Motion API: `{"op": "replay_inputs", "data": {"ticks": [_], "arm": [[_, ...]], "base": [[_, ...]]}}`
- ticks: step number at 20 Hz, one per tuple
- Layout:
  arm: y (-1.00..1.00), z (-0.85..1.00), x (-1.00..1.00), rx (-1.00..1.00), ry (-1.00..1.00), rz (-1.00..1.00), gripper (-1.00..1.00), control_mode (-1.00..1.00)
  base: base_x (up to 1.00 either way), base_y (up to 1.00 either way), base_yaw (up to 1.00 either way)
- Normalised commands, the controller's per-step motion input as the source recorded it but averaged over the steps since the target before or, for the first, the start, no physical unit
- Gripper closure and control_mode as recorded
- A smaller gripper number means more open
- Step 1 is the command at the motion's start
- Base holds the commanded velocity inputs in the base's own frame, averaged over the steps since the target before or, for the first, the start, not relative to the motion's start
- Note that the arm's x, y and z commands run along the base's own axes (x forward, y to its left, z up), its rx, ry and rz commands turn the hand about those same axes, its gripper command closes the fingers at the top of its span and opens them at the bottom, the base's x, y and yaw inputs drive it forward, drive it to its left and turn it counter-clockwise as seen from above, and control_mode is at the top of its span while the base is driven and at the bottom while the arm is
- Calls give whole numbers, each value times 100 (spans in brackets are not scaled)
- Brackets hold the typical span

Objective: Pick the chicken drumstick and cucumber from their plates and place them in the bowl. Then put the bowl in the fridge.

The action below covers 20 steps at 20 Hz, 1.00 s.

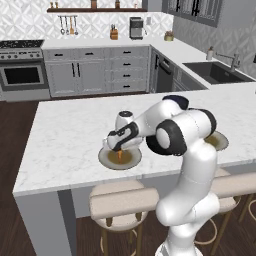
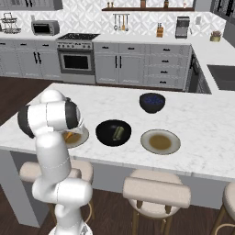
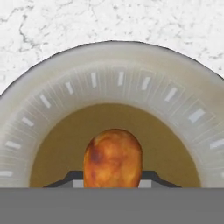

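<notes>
Leftmost on the counter (image 2: 202, 137): the first plate (image 3: 48, 109) with the chicken drumstick (image 3: 113, 157) lying on its olive-brown centre. The gripper (image 1: 119, 150) is down over it; in the hand view a finger tip (image 3: 72, 178) sits on each side of the fat end, close to it. Whether the tips already bear on the meat cannot be told.

Handling, as judged: light, rigid, rounded and glossy, so apt to slip or roll. The thick end gives the broadest hold; the thin bone end looks poor for pinching.

Next right: the black bowl (image 2: 102, 136), holding the cucumber (image 2: 118, 132).

Next right: the second plate (image 2: 160, 141), nothing on it.

Behind these: a smaller dark bowl (image 2: 152, 102) with blueberries inside.
</notes>
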Motion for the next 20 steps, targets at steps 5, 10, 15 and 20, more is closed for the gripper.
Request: {"op": "replay_inputs", "data": {"ticks": [5,10,15,20], "arm": [[-40,87,-13,0,1,0,100,-100],[-84,91,-3,0,3,0,100,-100],[-100,47,-3,1,5,0,100,-100],[-100,19,0,0,13,0,100,-100]], "base": [[0,0,0],[0,0,0],[0,0,0],[0,0,0]]}}
